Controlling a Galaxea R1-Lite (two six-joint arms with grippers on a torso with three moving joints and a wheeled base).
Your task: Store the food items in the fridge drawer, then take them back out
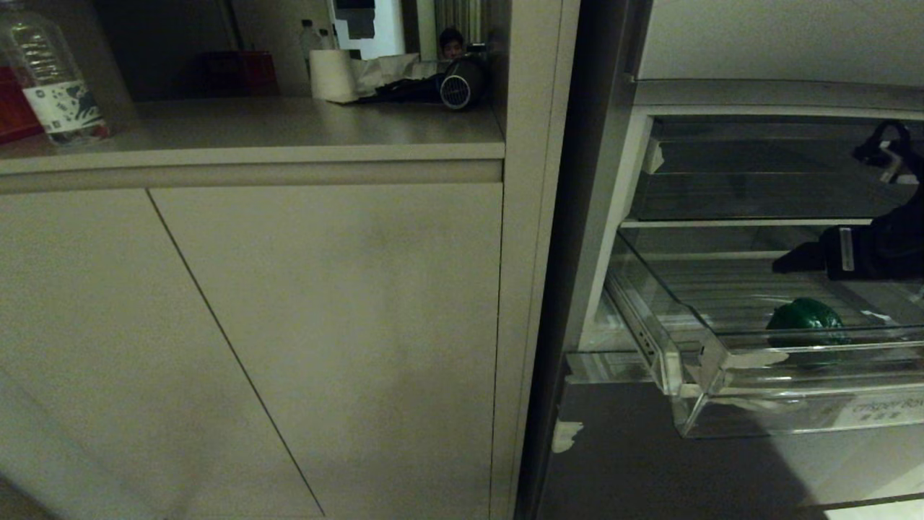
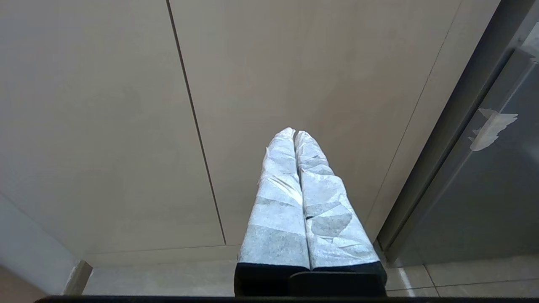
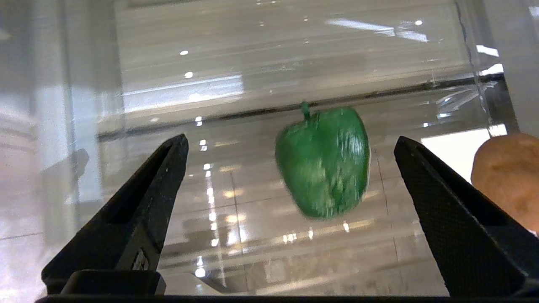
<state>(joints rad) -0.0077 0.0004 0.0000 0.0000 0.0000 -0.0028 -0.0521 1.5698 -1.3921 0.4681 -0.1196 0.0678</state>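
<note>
Clear fridge drawer (image 1: 693,404) (pulled out) — on its ribbed floor, a green pepper (image 1: 803,323) and orange-brown lump (image 3: 507,176).

- The head view looks forward and down from above, facing beige flat cabinet doors (image 1: 289,325) on its left and the pulled-out clear plastic fridge drawer (image 1: 722,375) on its right.
- The left wrist view looks along its wrapped jaws, close to the same cabinet doors (image 2: 105,105), low by the pale tiled floor (image 2: 168,275).
- The right wrist view sits close inside the drawer (image 3: 294,63), sharing the glossy green bell pepper (image 3: 323,162) with the head view (image 1: 803,323).
</note>
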